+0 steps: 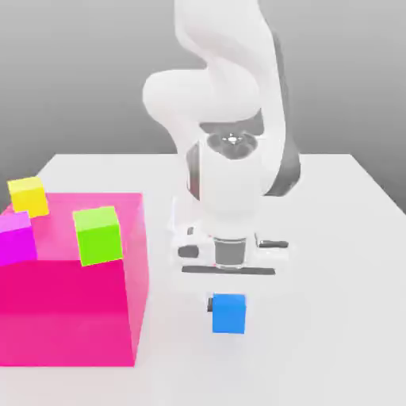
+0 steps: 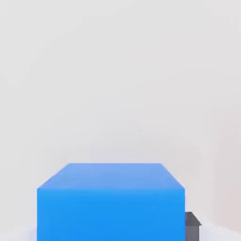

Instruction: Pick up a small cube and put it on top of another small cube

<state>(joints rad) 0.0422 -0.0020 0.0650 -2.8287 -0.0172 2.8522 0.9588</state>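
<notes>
On the exterior view's clock, the purple cube (image 1: 16,239) sits just below nine, yellow cube (image 1: 28,197) at nine, pink block (image 1: 67,317) towards eight, green cube (image 1: 98,236) between. Near six, the claw (image 1: 229,304) is closed on the blue cube (image 1: 229,319), likely gripping its sides so its underside can meet another cube. No writing is readable.

Stretches as a pale, flat tabletop (image 1: 325,341) across the lower part of the exterior view. Carries a large pink-red block (image 1: 67,313) at lower left. Includes a blue cube (image 1: 228,314) at lower centre, resting there or just above, impossible to tell.
</notes>
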